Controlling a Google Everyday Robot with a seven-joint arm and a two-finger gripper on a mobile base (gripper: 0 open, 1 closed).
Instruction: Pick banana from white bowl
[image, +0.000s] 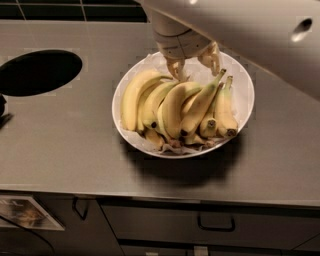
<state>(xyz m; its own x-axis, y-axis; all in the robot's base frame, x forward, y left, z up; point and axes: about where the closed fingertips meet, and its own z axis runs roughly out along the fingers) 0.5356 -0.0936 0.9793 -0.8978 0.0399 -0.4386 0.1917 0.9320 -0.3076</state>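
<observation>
The white bowl (243, 87) sits on the steel counter, holding several yellow bananas. The banana (201, 106), long, slim and nearly straight, lies diagonally across the pile, with its thin stem pointing up to the right and its dark tip toward the front. Fatter curved bananas (134, 95) lie to its left and short ones (224, 111) to its right. My gripper (194, 64) hangs over the far side of the bowl, just above the banana stems. It is open and empty. One fingertip (175, 69) is near the curved bananas and the other (213, 59) is near the slim banana's stem.
A dark round hole (40, 72) is cut into the counter at the left. A black object (3, 111) pokes in at the left edge. Drawers with handles (216, 225) run below the counter's front edge. My white arm (260, 35) crosses the upper right.
</observation>
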